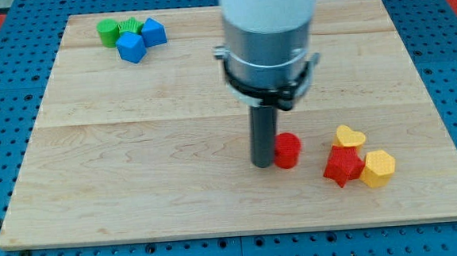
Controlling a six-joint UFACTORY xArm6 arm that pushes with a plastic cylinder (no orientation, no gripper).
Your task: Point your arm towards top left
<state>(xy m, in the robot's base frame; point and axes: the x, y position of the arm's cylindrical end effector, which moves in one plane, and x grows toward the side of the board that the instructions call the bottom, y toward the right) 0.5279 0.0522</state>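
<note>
Your target is the board's top left corner, at about ten o'clock from my tip [263, 165], where a cluster of four blocks sits: a green cylinder [108, 30], a second green block [130, 25] whose shape you can't quite make out, and a blue cube and a blue triangle. My tip rests right of board centre, touching or just beside a red cylinder [287, 150] at its three o'clock. There is no claw to open or close; the rod holds nothing. You appear to be at the start, with the whole sweep still ahead. The next move calls for a long slide toward ten o'clock, away from the red cylinder. Further out at three to four o'clock lie a yellow heart [348, 136], a red star [343, 165] and a yellow hexagon [378, 167] on the wooden board [134, 149].
</note>
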